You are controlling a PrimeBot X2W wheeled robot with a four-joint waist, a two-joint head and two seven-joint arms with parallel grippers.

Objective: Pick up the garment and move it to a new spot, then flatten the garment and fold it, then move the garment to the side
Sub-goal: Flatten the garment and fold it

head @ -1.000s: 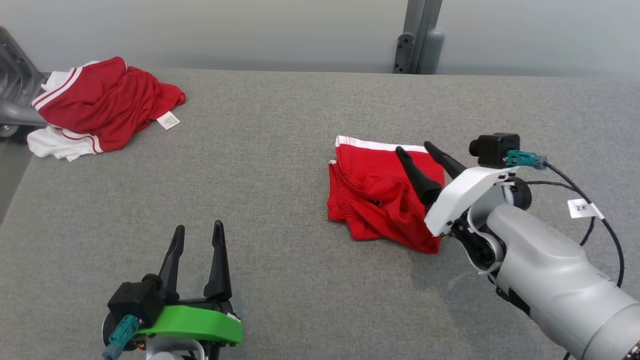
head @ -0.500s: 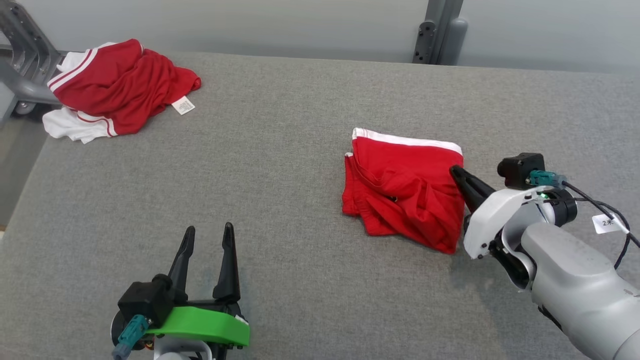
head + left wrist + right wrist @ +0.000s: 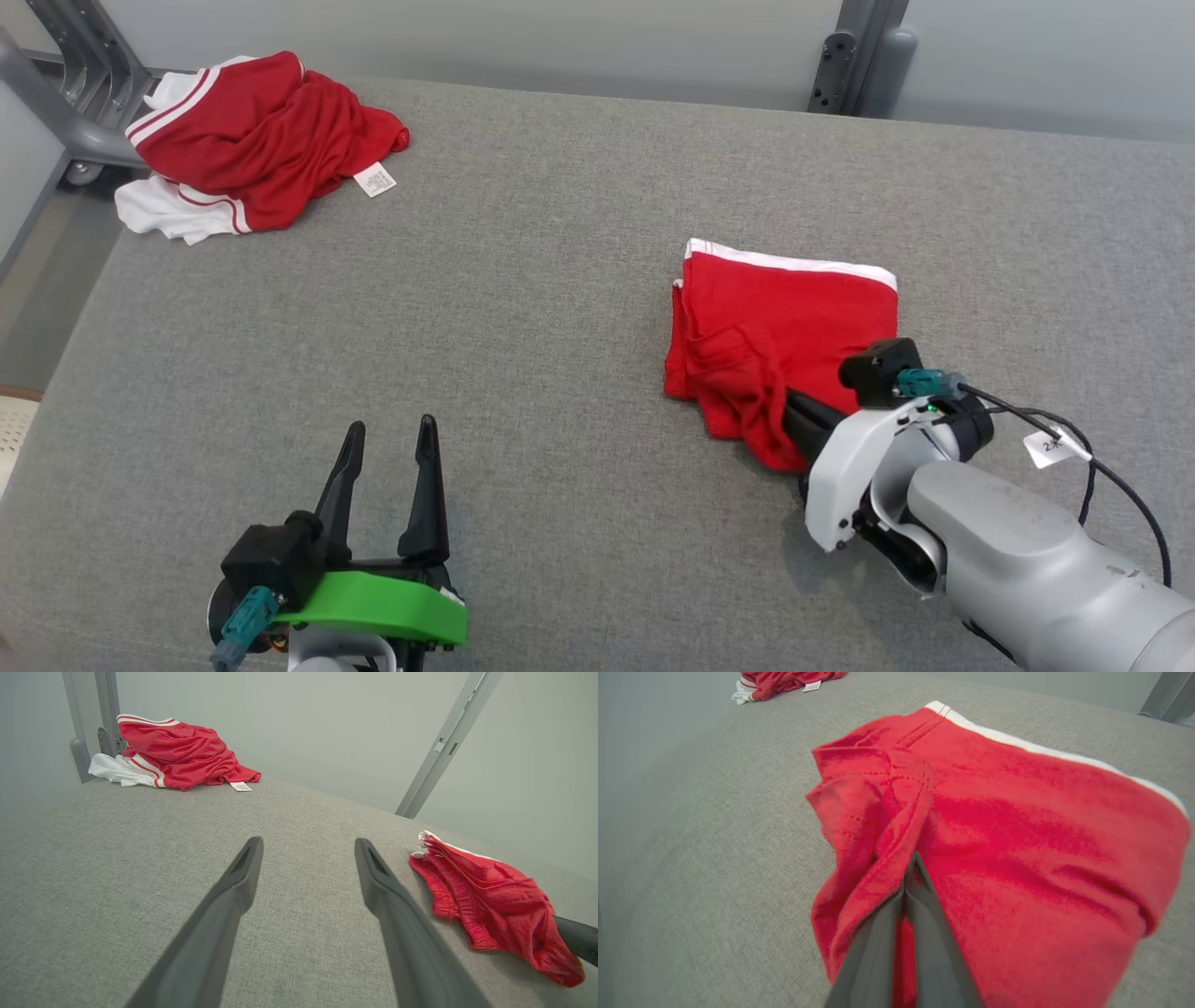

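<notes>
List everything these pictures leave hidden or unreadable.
- Right gripper: in the head view its fingertips are buried in the folded garment.
- Head view: print on the white label by the clothes heap, too small.
- Head view: writing on the cable tag, too small.
- Right wrist view: how much cloth the shut fingers pinch, hidden by the fold.

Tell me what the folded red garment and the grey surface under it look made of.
The folded red garment looks like soft, matte knit cloth: fuzzy nap close up, stitched seams; fibre uncertain. The grey surface looks like matte woven upholstery fabric, showing a fine heathered weave.
</notes>
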